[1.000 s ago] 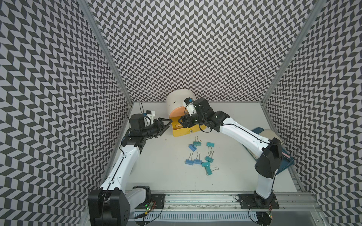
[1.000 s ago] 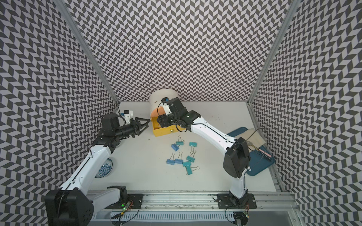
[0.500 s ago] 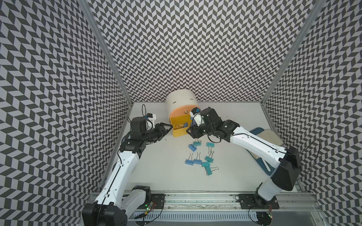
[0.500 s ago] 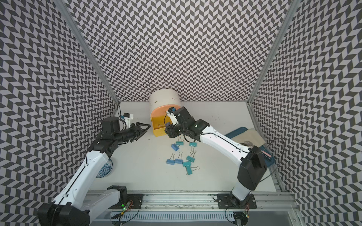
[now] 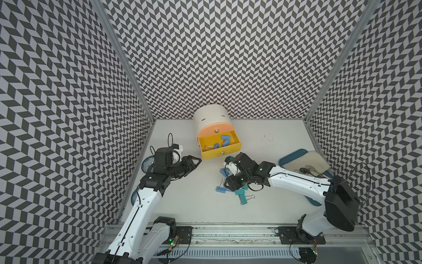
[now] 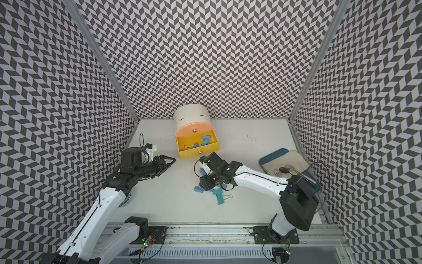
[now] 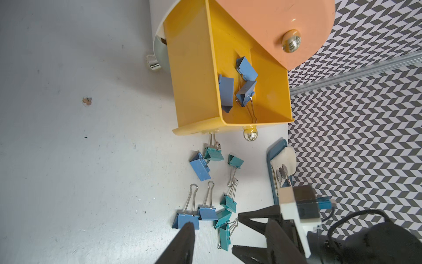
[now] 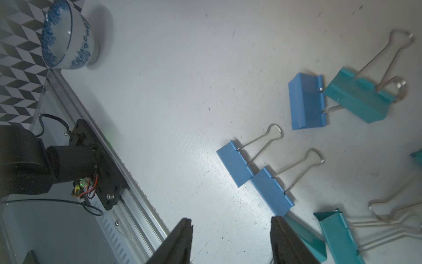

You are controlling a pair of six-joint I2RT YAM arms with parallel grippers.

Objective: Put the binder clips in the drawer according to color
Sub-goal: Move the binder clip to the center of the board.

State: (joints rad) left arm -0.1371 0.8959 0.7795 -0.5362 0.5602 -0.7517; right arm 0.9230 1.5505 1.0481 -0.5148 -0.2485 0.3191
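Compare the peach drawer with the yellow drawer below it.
The peach drawer is pushed in; the yellow drawer is pulled out. The yellow drawer's inside shows, holding blue clips; the peach drawer's inside is hidden. Both have a metal knob on the front.

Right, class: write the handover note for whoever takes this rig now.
Hands: left hand open, empty, beside the cabinet; right hand open, empty, low over the table.
Done: yellow drawer pulled out, three blue clips inside. The peach drawer is shut.
To do: three loose blue clips and several teal clips lie on the table.
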